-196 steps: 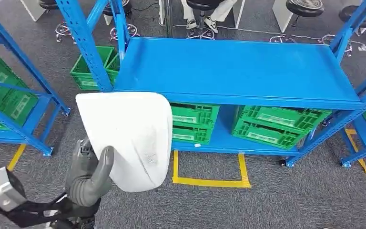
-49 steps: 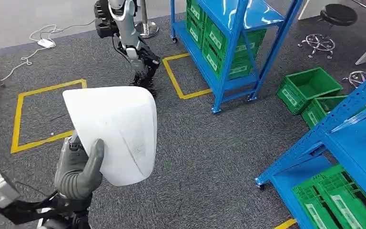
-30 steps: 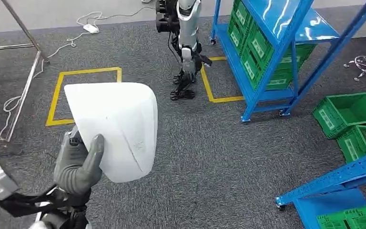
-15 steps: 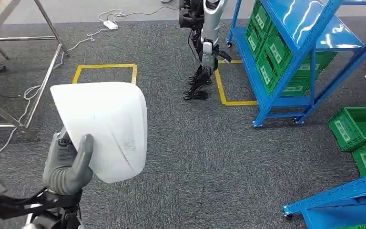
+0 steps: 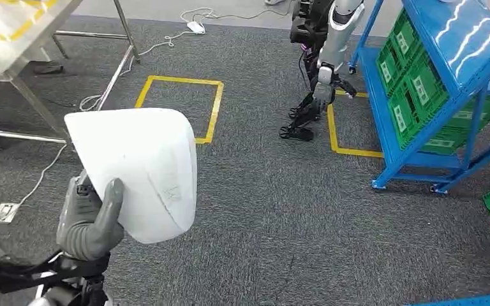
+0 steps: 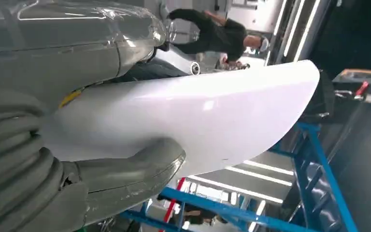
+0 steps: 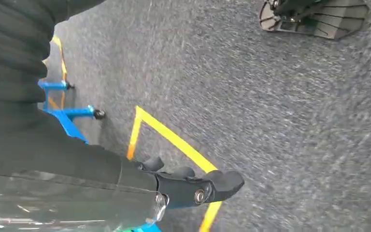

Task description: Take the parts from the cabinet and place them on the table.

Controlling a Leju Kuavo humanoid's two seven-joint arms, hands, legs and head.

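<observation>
Second humanoid robot (image 5: 324, 60) standing beside blue rack (image 5: 434, 89) holding green crates (image 5: 415, 83); yellow floor-tape square (image 5: 178, 108).

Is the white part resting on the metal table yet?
No, the left hand holds the white part up over the carpet, apart from the metal table in the far corner.

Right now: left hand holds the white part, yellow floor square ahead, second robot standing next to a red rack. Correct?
One thing is wrong: the rack beside the second robot is blue, not red, as the head view shows. The rest stands: the left hand holds the white part, and the yellow floor square lies ahead.
</observation>
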